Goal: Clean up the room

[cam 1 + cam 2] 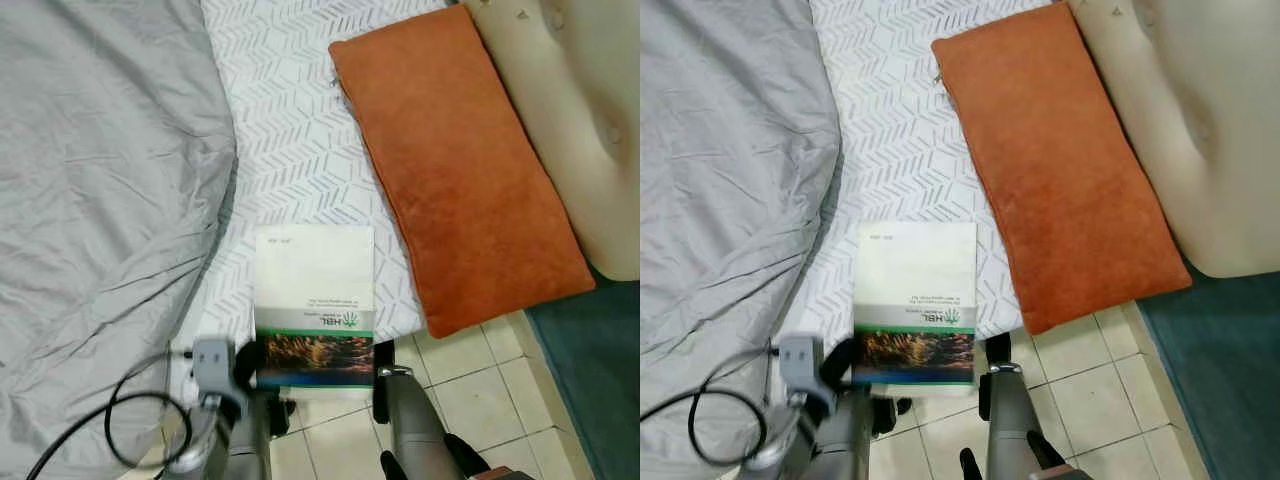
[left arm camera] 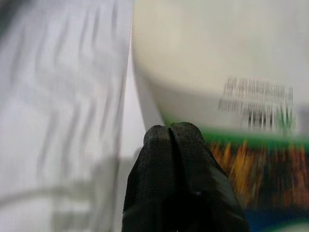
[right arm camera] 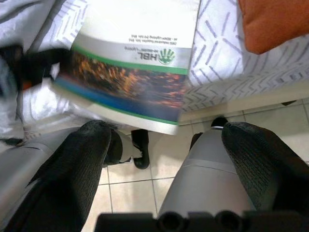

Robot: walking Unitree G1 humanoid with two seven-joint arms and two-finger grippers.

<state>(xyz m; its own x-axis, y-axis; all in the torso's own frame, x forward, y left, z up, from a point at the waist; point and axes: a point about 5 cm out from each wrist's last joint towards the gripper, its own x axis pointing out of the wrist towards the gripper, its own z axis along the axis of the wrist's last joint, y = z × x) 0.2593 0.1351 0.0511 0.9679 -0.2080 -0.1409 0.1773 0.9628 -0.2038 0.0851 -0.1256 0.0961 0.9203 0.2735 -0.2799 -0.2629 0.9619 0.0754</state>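
Left gripper (image 1: 248, 362) pinches one booklet (image 1: 314, 300) — one orange pillow (image 1: 465, 165) beside.

- Left arm (image 1: 235, 440): silver, with a small grey box at the wrist.
- Black cable (image 1: 125, 425) loops at its nine o'clock.
- Right arm (image 1: 410, 420): silver cylinder.
- Fingers (image 3: 82, 159): black, finely textured pads.

So there's a grey duvet (image 1: 100, 200) bunched up over the left side of the bed, leaving the white sheet with the grey chevron print (image 1: 290, 130) bare next to it. A cream padded headboard (image 1: 580, 110) runs along the right edge. Floor is pale beige tile (image 1: 470, 390), with a teal rug (image 1: 595, 370) at the bottom right corner. A black cable (image 1: 120, 425) loops over the duvet at the lower left
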